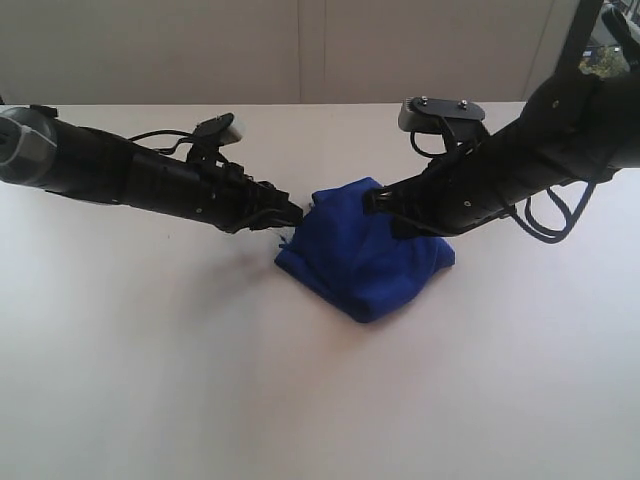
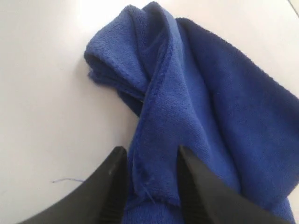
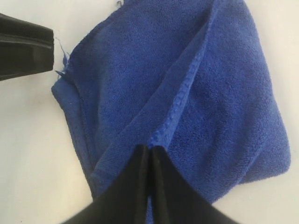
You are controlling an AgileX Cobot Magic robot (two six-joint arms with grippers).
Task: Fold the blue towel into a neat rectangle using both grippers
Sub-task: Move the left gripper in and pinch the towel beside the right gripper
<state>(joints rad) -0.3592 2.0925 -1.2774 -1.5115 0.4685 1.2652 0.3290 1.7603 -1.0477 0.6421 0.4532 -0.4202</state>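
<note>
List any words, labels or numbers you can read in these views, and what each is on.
None: no readable text shows on the blue towel, the left gripper, the right gripper or the white table.

White table (image 1: 150, 380) bears blue towel (image 1: 365, 265) (bunched).

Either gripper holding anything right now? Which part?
Right gripper pinches the blue towel at a hemmed fold edge; left gripper stands open around another fold.
</note>
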